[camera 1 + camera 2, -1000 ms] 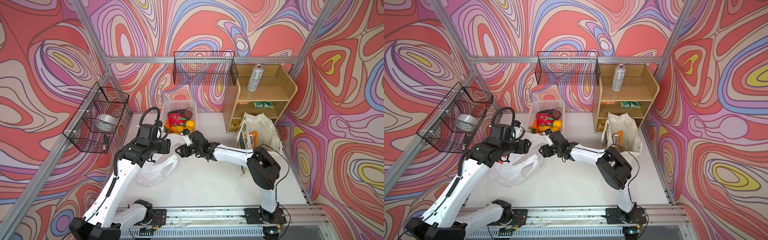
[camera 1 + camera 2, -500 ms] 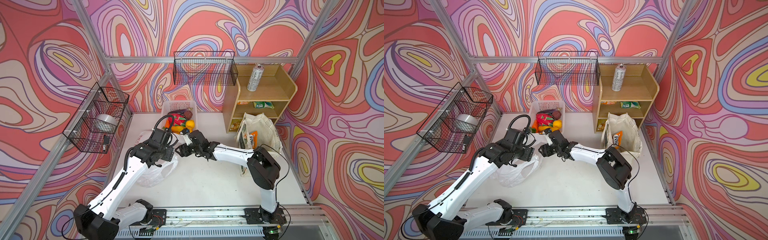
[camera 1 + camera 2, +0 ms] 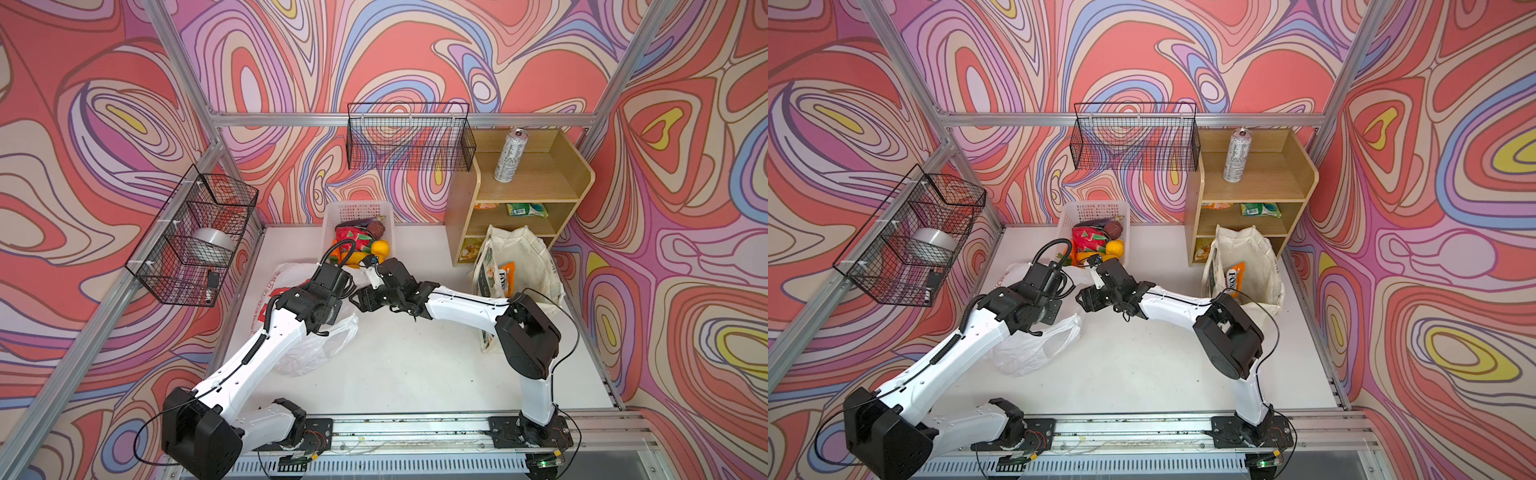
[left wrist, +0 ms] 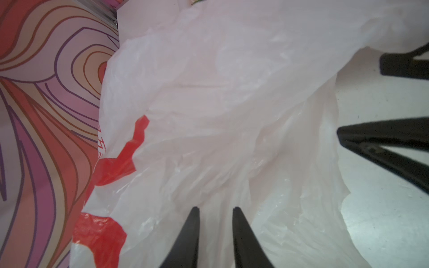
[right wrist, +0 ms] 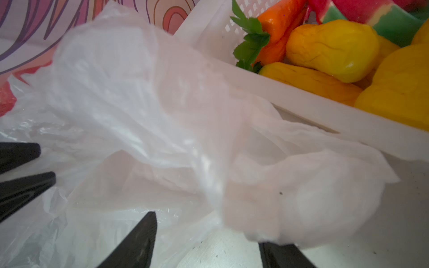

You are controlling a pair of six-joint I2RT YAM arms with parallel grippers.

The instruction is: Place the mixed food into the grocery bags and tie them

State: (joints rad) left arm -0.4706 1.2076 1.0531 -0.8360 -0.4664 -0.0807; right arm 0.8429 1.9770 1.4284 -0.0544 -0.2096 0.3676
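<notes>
Two bags sit on the white table point(image 3: 415, 374). The thin crinkly white plastic carrier bag point(image 3: 316, 353) lies by the left edge; its red lettering is too crumpled for me to read. Its mouth lies against the white lattice plastic basket point(image 3: 357, 210) of toy fruit and vegetables at the back edge.

Left gripper point(image 4: 216, 208): jaws nearly together over the film. I cannot tell whether they pinch it.

Right gripper point(image 5: 206, 228): jaws spread wide, film bunched between them.

The cream canvas tote point(image 3: 1262, 257) by the right edge holds an orange packet point(image 3: 1232, 279) lettered "FOX".
</notes>
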